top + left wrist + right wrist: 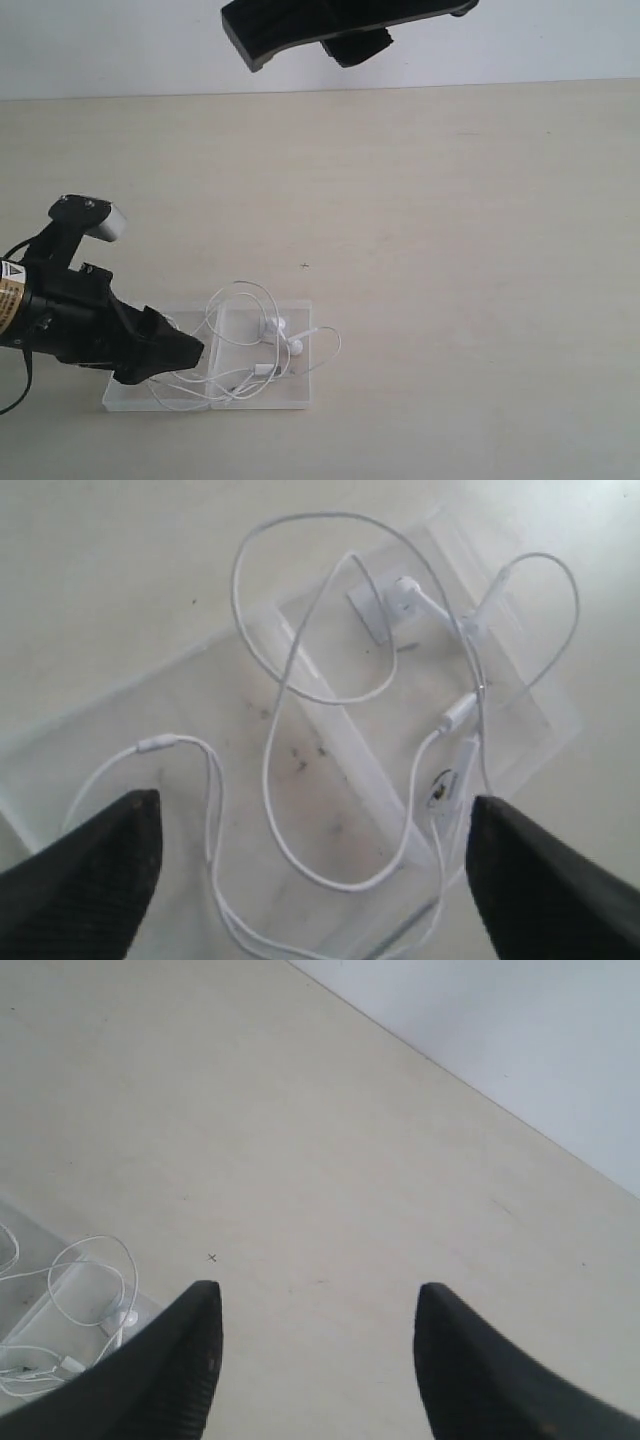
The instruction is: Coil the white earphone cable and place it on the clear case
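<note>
Exterior view: on the beige table [450,200], the left gripper [185,352] hung over the left half of the clear case [295,395]. The white earphone cable [277,325] lay across the case in loose, untidy loops.

Left wrist view: its fingers [90,870] stood wide apart, gripping nothing.

Right wrist view: the right gripper [318,1360] gaped empty, well apart from the case.

A big flat table [450,200] fills most of the view. Its top is pale cream and smooth, with a tiny dark mark [304,266] near the middle. Behind it stands a plain, whitish wall [100,45]. The light is soft and even.
</note>
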Robot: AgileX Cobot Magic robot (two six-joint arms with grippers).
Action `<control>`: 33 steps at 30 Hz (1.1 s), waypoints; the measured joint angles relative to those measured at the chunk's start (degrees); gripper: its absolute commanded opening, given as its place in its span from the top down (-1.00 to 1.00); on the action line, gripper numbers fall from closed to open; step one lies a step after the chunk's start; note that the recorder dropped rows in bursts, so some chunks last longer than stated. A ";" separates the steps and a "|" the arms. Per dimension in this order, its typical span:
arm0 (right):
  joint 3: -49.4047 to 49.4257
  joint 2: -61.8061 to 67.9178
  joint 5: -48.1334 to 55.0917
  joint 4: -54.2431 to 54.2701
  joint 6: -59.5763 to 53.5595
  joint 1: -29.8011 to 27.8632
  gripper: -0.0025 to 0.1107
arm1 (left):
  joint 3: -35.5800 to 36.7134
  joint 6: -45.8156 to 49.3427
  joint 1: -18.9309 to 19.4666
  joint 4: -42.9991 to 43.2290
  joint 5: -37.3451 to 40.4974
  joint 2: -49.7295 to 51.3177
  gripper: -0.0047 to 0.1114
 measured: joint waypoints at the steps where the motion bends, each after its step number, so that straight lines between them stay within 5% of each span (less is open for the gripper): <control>1: 0.00 0.00 0.00 0.00 0.00 0.00 -0.01 | 0.00 -1.44 -0.05 0.36 -0.27 0.00 -0.45; 10: 0.00 0.00 0.00 0.00 0.00 0.00 -0.01 | -1.39 -8.25 -0.05 0.85 -0.79 -1.65 -0.40; 26: 0.00 -3.67 0.00 -1.50 0.38 0.00 0.06 | -6.63 -12.00 -0.05 0.85 3.76 -20.48 -0.37; 28: 0.00 -5.64 0.10 -2.29 0.83 0.00 0.11 | -6.63 -12.26 -0.05 0.85 5.51 -23.11 -0.24; 33: 0.00 -11.00 0.10 -3.26 1.21 0.00 0.34 | -6.63 -12.24 -0.05 0.85 8.06 -29.69 0.57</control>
